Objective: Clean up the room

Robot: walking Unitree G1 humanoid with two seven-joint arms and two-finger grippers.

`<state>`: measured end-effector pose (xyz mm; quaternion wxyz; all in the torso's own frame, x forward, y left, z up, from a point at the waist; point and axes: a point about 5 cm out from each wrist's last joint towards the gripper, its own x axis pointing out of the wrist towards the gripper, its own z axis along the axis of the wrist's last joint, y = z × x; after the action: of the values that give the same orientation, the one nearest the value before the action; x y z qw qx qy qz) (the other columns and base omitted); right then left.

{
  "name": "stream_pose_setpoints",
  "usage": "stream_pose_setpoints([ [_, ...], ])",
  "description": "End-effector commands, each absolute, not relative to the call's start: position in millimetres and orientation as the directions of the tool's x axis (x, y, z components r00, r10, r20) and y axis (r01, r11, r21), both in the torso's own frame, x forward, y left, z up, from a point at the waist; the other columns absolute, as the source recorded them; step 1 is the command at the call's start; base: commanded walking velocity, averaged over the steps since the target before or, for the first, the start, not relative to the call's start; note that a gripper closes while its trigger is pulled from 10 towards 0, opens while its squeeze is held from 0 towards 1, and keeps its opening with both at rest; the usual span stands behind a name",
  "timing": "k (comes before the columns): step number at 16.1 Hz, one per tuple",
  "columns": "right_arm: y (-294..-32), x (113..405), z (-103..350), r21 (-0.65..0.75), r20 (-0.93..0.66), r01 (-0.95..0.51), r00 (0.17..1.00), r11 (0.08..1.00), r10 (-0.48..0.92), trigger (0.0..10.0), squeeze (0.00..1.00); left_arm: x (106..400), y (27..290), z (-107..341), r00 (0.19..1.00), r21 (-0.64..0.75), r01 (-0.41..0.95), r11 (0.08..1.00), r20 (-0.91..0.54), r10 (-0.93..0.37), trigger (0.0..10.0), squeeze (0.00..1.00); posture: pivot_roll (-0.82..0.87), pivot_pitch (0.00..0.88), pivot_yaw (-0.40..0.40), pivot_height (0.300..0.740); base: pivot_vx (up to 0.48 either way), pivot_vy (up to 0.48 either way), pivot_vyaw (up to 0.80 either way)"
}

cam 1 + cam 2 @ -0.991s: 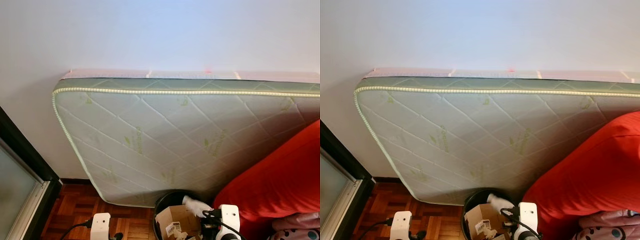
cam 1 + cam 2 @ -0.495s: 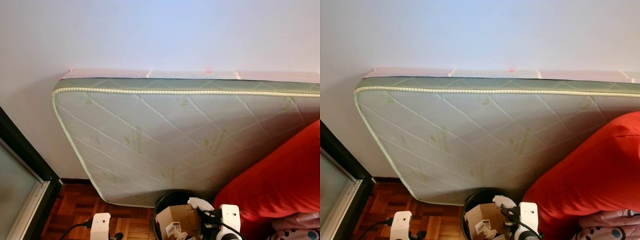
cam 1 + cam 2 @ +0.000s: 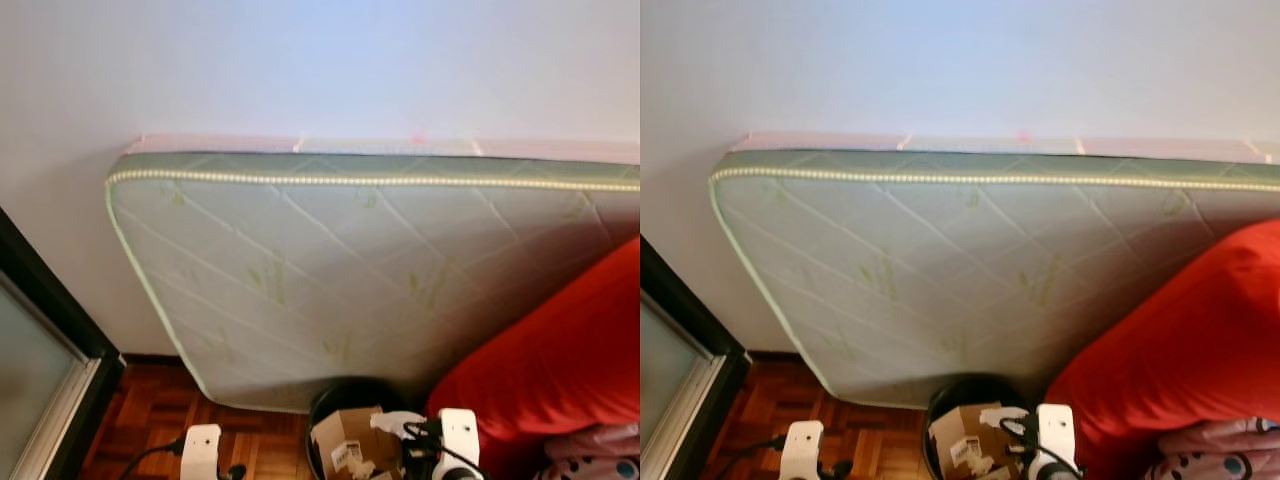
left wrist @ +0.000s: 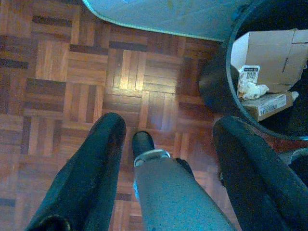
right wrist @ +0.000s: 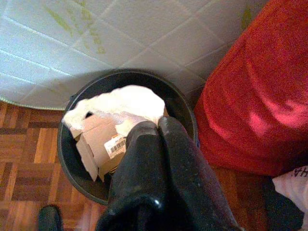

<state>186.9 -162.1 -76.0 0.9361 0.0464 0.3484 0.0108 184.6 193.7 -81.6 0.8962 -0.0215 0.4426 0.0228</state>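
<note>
A black round bin [image 5: 185, 113] stands on the parquet at the foot of the mattress, and cardboard boxes [image 5: 98, 142] lie inside it. My right gripper [image 5: 156, 126] hangs over the bin's opening, shut on a crumpled white paper [image 5: 120, 103]. The head views show the same paper [image 3: 395, 422] just above the boxes [image 3: 345, 438] in the bin [image 3: 345, 395]. My left gripper [image 4: 169, 122] is open over bare floor beside the bin [image 4: 216, 91], with nothing between its fingers [image 4: 108, 139].
A green quilted mattress [image 3: 330, 270] leans against the white wall behind the bin. A large red cushion [image 3: 560, 360] presses close on the bin's right, with pink dotted fabric [image 3: 600, 465] below it. A dark door frame [image 3: 50, 310] borders the parquet floor [image 3: 150, 410] on the left.
The white paper in my right gripper is still just over the boxes. The left arm has stayed in place.
</note>
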Motion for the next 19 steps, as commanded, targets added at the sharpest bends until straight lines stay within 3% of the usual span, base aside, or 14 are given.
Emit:
stream_pose_setpoints([
  [1, -163.7, 184.7, -76.7, 0.103, -0.652, 0.023, 0.757, 0.994, 0.05, 10.0, 0.0, 181.5, 193.4, -83.4, 0.595, -0.022, -0.068, 0.997, -0.803, 0.023, 10.0, 0.0, -0.07, 0.0, -0.033, 0.672, 0.0, 0.0, 0.0],
  [3, -163.4, 185.0, -76.4, 0.106, -0.647, 0.023, 0.761, 0.994, 0.051, 10.0, 0.0, 183.1, 195.0, -82.0, 0.612, 0.006, -0.063, 0.998, -0.79, 0.043, 10.0, 0.0, -0.07, 0.0, -0.031, 0.672, 0.0, 0.0, 0.0],
  [6, -163.7, 185.2, -76.0, 0.11, -0.642, 0.024, 0.765, 0.994, 0.052, 10.0, 0.0, 191.4, 200.7, -72.6, 0.716, 0.114, -0.095, 0.989, -0.683, 0.147, 10.0, 0.0, -0.07, 0.0, -0.035, 0.672, 0.0, 0.0, 0.0],
  [8, -164.1, 185.1, -75.9, 0.113, -0.641, 0.023, 0.766, 0.993, 0.055, 10.0, 0.0, 253.1, 215.0, -24.0, 0.877, 0.143, -0.135, 0.98, -0.442, 0.186, 10.0, 0.0, -0.07, 0.0, -0.036, 0.672, 0.0, 0.0, 0.0],
  [9, -164.0, 185.4, -75.6, 0.122, -0.637, 0.022, 0.768, 0.992, 0.061, 10.0, 0.0, 270.5, 217.9, -6.0, 0.911, 0.141, -0.155, 0.978, -0.361, 0.197, 10.0, 0.0, -0.06, 0.0, -0.036, 0.672, 0.0, 0.0, 0.0],
  [16, -163.1, 185.4, -75.9, 0.124, -0.642, 0.007, 0.763, 0.992, 0.075, 10.0, 0.0, 275.8, 209.7, 5.2, 0.955, 0.032, -0.156, 0.987, -0.251, 0.159, 10.0, 0.0, -0.06, 0.0, -0.037, 0.672, 0.0, 0.0, 0.0],
  [19, -162.9, 184.4, -76.9, 0.106, -0.654, -0.004, 0.753, 0.994, 0.073, 10.0, 0.0, 276.6, 207.6, 6.1, 0.96, 0.014, -0.134, 0.991, -0.247, 0.133, 10.0, 0.0, -0.07, 0.0, -0.033, 0.645, 0.0, 0.0, 0.0],
])
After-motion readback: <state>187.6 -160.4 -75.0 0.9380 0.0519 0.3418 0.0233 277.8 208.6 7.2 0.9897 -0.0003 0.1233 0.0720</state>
